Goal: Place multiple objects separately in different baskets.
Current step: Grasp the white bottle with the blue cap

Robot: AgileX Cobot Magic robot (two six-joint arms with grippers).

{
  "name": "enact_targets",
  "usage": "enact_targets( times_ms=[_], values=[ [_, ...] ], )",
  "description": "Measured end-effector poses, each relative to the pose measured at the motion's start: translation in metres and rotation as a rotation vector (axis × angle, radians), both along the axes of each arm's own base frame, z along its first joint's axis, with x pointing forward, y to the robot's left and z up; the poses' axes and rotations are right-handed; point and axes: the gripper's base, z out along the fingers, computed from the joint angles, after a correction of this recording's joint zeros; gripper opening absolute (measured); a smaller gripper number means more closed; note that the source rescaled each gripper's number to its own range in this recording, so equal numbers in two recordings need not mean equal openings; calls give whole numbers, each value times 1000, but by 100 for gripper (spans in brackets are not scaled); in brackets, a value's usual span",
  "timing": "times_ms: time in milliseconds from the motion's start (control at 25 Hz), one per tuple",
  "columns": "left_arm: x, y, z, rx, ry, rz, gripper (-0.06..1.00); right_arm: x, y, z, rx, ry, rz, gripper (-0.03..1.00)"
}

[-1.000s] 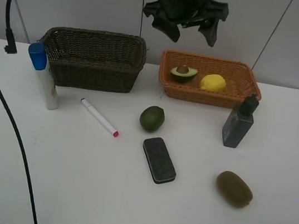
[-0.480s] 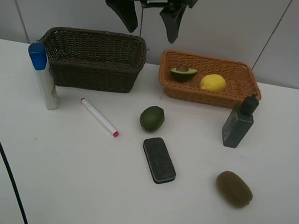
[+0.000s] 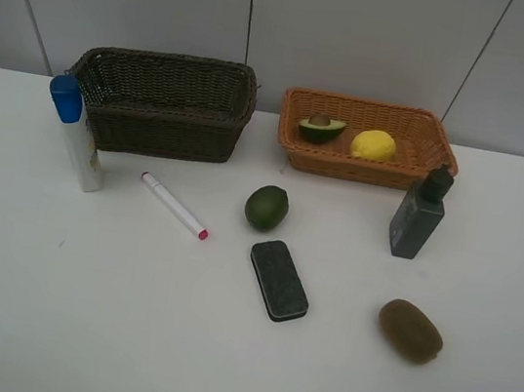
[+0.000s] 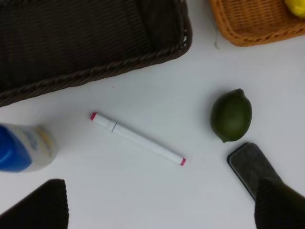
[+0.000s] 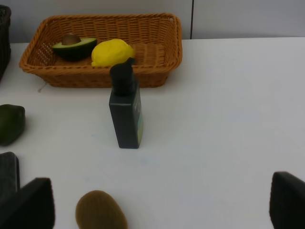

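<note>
Two sorted (halved green avocado, yellow lemon in orange-tan wicker basket), six left on white counter, left claw and right claw gaping empty.

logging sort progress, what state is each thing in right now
avocado, in orange basket
lemon, in orange basket
lime, on table
kiwi, on table
marker, lying on table
eraser, flat on table
white bottle, upright beside dark basket
grey bottle, upright on table
dark basket, nothing seen inside
left gripper, open, empty
right gripper, open, empty
</note>
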Motion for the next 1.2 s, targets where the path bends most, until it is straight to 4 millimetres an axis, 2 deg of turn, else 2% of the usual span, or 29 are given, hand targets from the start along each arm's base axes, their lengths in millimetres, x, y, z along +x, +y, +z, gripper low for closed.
enact_targets(
  times_ms=[200,360,480,760,1200],
  values=[
    [-22,45,-19,3,75,173,100,0,0,0,0,0,0,100],
    [-22,68,-42,26,151,264,100,0,0,0,0,0,0,100],
    [-17,78,-52,38,187,304,100,0,0,0,0,0,0,100],
    [-3,79,-72,77,246,312,100,0,0,0,0,0,0,100],
    [43,71,-133,118,292,299,100,0,0,0,0,0,0,100]
  ],
)
